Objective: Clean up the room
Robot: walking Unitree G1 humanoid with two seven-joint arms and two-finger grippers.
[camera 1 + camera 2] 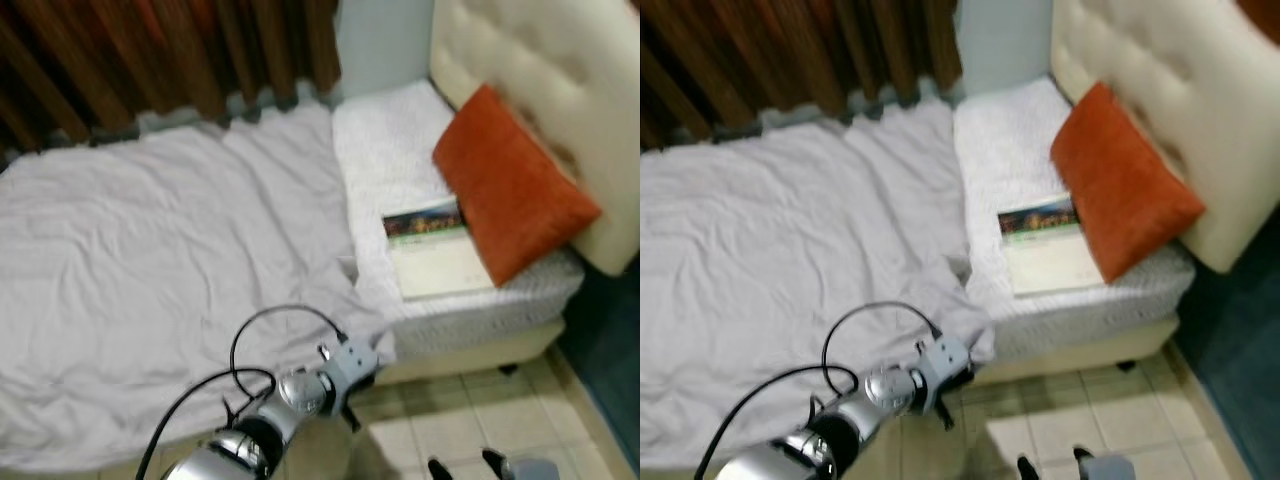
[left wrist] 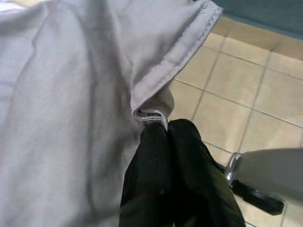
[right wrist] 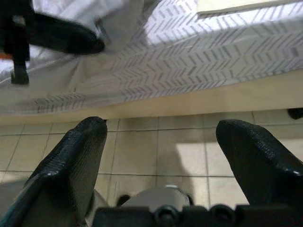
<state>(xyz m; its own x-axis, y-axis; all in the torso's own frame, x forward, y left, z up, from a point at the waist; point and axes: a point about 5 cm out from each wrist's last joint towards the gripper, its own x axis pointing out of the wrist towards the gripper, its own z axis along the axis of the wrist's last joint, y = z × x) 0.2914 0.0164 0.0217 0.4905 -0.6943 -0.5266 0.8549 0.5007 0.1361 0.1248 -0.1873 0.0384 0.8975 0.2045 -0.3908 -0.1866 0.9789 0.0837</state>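
A single bed (image 1: pixel 470 310) stands against dark brown curtains (image 1: pixel 170 55) and a cream tufted headboard (image 1: pixel 560 90), on a floor (image 1: pixel 470 420) of beige tiles. A pale grey sheet (image 1: pixel 150 270) lies spread and wrinkled over most of the mattress, its near corner hanging off the bed's edge beside the bare white mattress cover at the head end. An orange cushion (image 1: pixel 510 195) leans tilted against the headboard, and a book (image 1: pixel 435 250) lies flat just beside it, touching its lower edge. The left gripper (image 2: pixel 158 130) reaches in at the sheet's hanging corner, jaws closed tight on the stitched hem. The right gripper (image 3: pixel 161 137) hangs low over the tiles near the bed's base, jaws spread wide apart and holding nothing.
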